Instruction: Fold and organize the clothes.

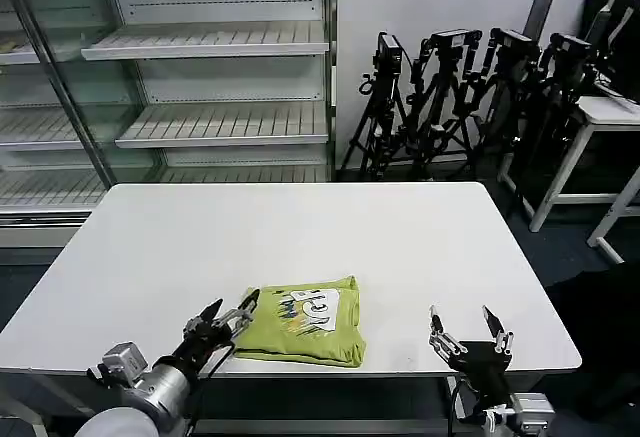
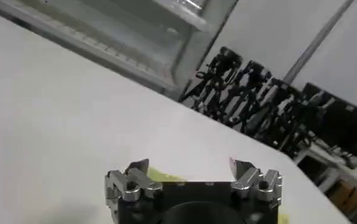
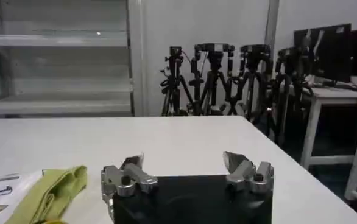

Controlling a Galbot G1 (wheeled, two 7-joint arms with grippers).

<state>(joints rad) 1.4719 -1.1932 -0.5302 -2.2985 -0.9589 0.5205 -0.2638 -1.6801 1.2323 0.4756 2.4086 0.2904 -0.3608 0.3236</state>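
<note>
The folded lime-green soft fabric T-shirt (image 1: 305, 321), print up, lies at the white desk's (image 1: 300, 232) near edge between both grippers. The left gripper (image 1: 228, 318), jaws spread, hovers just beside its left edge. The right gripper (image 1: 470, 330), jaws spread, hangs well apart over bare desk.

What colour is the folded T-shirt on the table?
The T-shirt is lime yellow-green with a white-and-blue print on top, clearest in the head view.

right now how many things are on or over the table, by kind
shirt: 1, yellow-green, folded, graphic side up, near the table's front edge
grippers: 2, left gripper open beside the shirt, right gripper open at the front edge, apart from the shirt
total: 3
</note>
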